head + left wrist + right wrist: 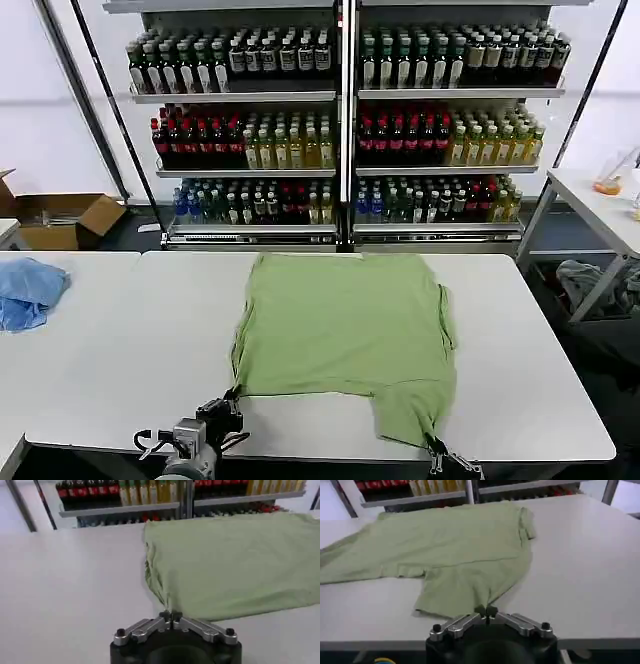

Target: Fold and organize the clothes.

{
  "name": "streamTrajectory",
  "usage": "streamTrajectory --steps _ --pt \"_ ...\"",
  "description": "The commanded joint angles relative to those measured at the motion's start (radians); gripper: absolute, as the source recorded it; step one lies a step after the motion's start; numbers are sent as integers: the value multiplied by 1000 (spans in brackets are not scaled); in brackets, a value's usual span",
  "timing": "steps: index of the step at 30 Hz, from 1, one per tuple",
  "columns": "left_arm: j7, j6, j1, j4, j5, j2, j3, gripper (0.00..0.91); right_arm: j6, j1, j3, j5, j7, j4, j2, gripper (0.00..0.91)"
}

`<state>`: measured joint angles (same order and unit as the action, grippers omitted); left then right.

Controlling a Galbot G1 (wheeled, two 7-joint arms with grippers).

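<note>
The shirt (345,335) lay plain side up across the middle of the white table (120,370), its far hem at the far edge and one sleeve drooping toward the near edge on the right. The left gripper (171,616) had its jaws closed on the near left corner of the cloth, and the right gripper (486,611) was pinched shut on the tip of that near sleeve. Both holds looked thin, only a scrap of fabric in each, so a quick pull could let a corner slip free, and uneven lifting would probably drag the shirt askew or bunch it. An open cardboard box (60,220) stood beyond the table's far left; whether it held anything could not be told. A blue cloth (28,290) lay crumpled at the left.
</note>
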<state>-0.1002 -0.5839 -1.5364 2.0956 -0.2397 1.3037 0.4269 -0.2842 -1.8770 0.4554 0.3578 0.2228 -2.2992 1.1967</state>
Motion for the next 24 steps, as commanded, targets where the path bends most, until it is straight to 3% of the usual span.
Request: streamTrajectory --steps 1,10,24 --pt "13 8 -60 196 -112 -31 80 20 110 -29 47 -50 -13 -92 -25 0" --pt "3 8 -8 197 -168 -46 110 20 125 26 121 -34 -3 -110 -79 0" --pt "-25 22 184 -13 -23 13 28 20 89 332 49 -15 22 115 -175 0"
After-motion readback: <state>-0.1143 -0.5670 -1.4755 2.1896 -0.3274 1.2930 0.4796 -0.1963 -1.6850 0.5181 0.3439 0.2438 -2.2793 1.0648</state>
